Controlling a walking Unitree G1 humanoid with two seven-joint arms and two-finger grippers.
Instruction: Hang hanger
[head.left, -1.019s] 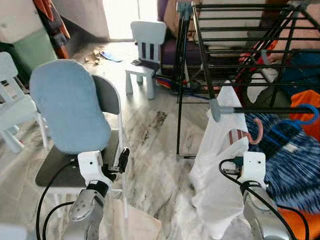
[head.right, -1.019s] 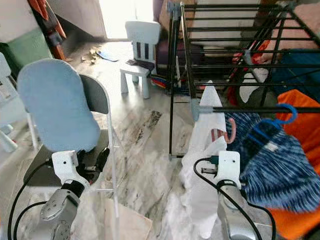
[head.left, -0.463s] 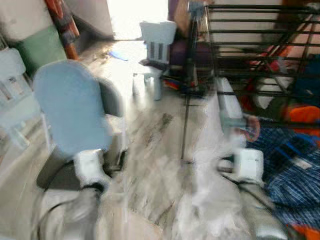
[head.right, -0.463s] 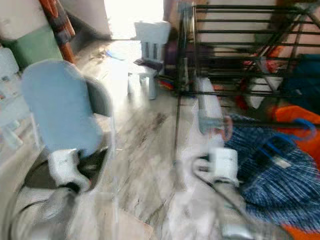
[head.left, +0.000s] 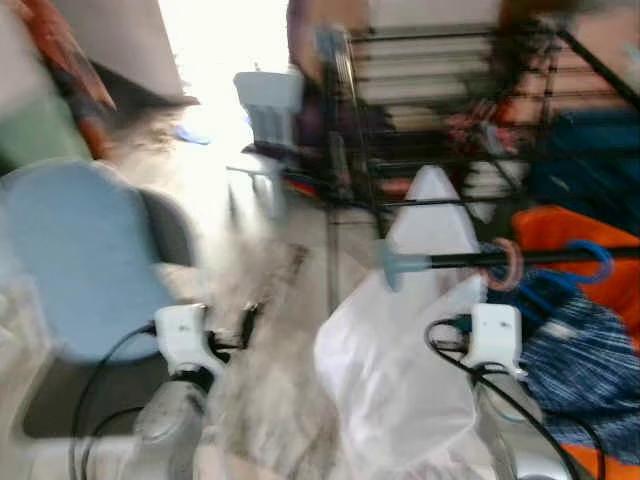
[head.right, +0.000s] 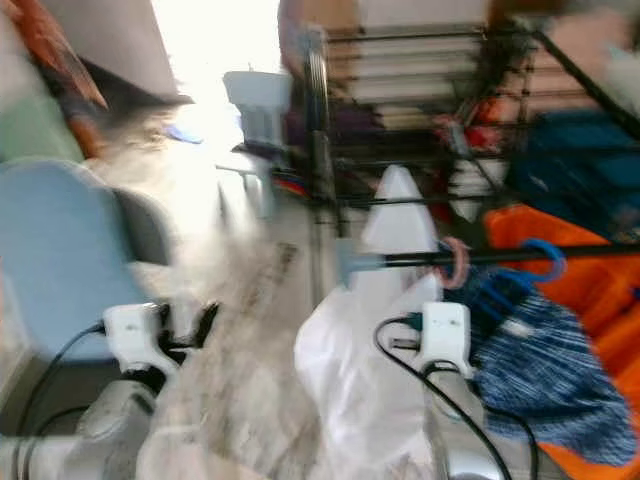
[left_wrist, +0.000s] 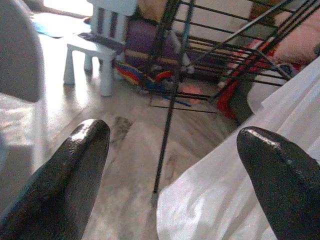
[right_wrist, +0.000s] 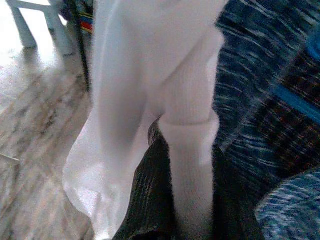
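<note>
At the rack, we are carrying the shirt, right gripper jaws clamping its fabric; left gripper jaws wide, idle. Next: hooking onto the rail.

White garment: hangs in loose folds at lower centre of the head views, peaked top right of centre, against the rack's dark rail. Pink hanger hook: curls over that rail, centre right. Blue hanger hook: on the rail, further right.
</note>
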